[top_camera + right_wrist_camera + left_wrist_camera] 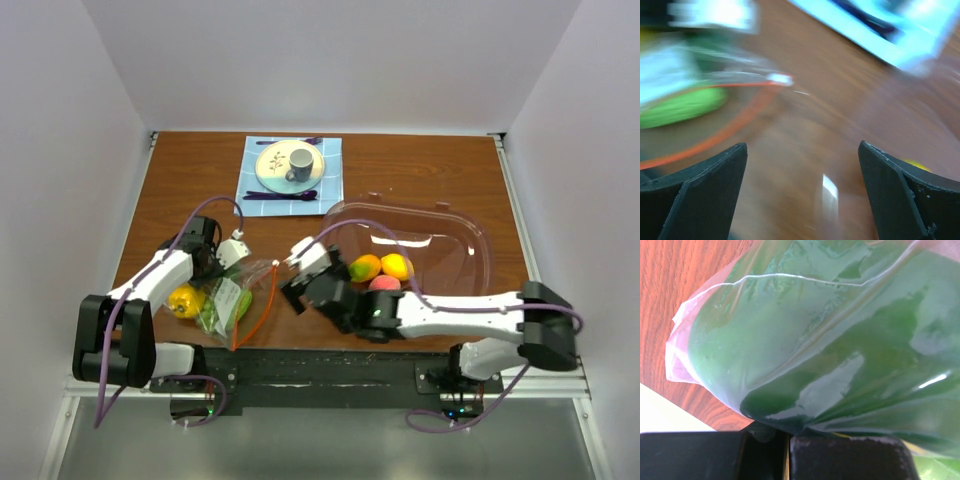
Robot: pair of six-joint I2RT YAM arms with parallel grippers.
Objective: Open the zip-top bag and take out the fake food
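Observation:
The zip-top bag (238,298) lies at the front left of the table, its orange-red zipper strip (266,300) curving open on the right side. Green fake food (215,312) is inside it, and a yellow fruit (185,300) sits at its left edge. My left gripper (210,268) is shut on the bag's plastic; the left wrist view shows the bag (805,340) with green food bunched right at the gripper (787,437). My right gripper (294,290) is open and empty just right of the zipper. Its blurred wrist view shows the gripper (802,150), the zipper strip (730,127) and green food (680,107).
A large clear bowl (450,235) at the right holds an orange-green fruit (365,267), a yellow one (397,265) and a pink one (384,284). A blue cloth (253,190) at the back carries a plate, grey cup (298,165) and purple cutlery.

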